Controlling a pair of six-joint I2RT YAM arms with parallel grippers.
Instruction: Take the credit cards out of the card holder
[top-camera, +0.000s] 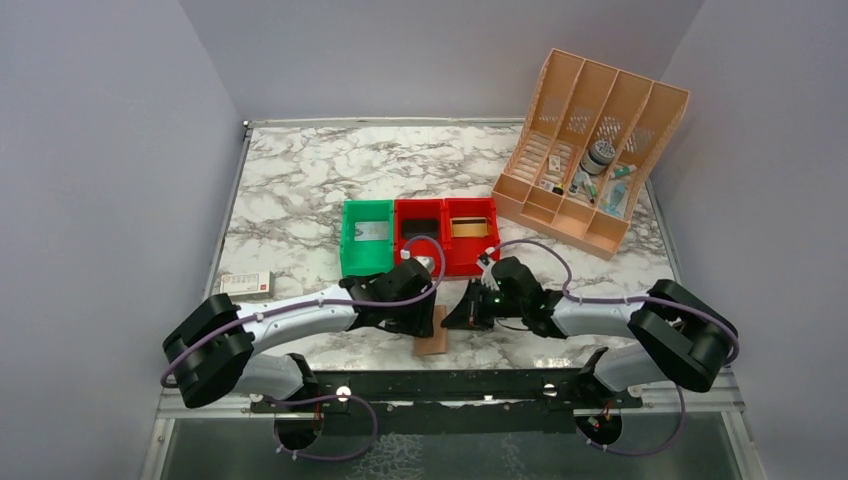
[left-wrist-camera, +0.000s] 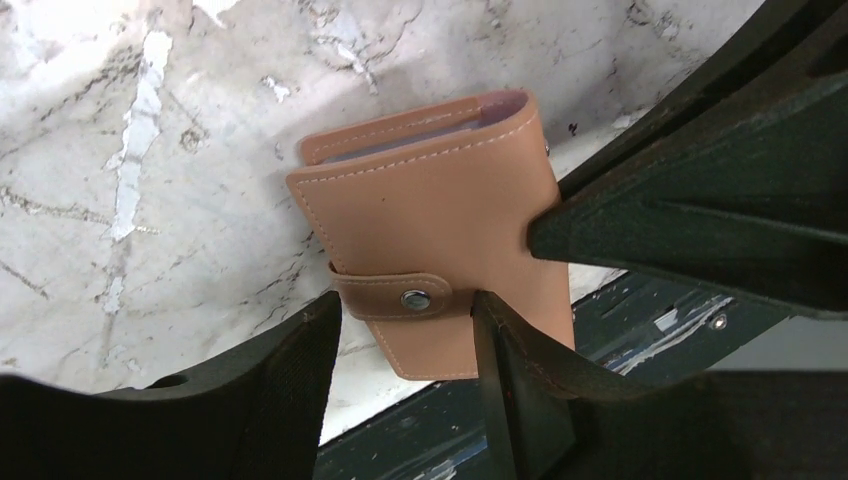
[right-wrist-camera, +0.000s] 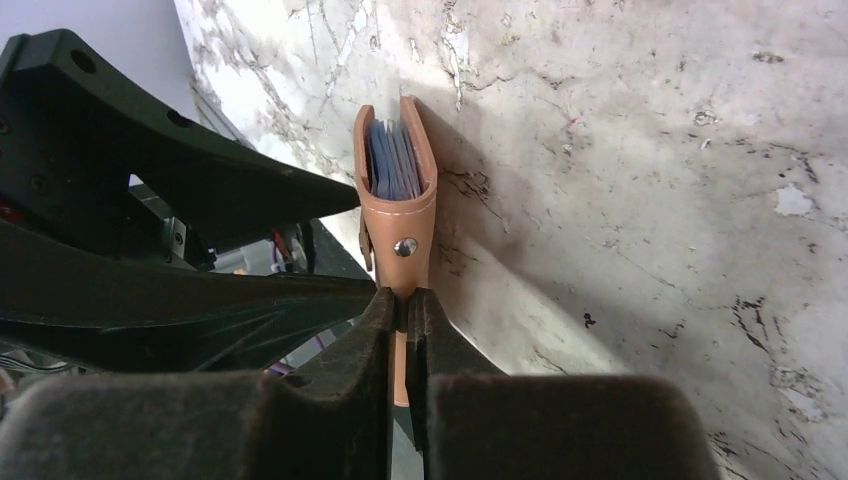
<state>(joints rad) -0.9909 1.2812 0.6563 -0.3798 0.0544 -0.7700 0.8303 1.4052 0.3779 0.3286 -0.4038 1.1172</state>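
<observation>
card holder (left-wrist-camera: 440, 250): folded shut and snapped, at the near edge of the tabletop, between both arms
right gripper (right-wrist-camera: 404, 310): fingers pinched tight on the holder's spine
left gripper (left-wrist-camera: 500, 270): fingers about half apart, straddling the holder's body
cards: only blue-grey pocket edges showing inside

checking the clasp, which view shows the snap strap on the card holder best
Left wrist: the snap strap lies across the closed card holder, stud facing the camera. The right wrist view shows it edge-on, beside the spine pinched by the right gripper. From the top external view only a sliver of holder shows.
</observation>
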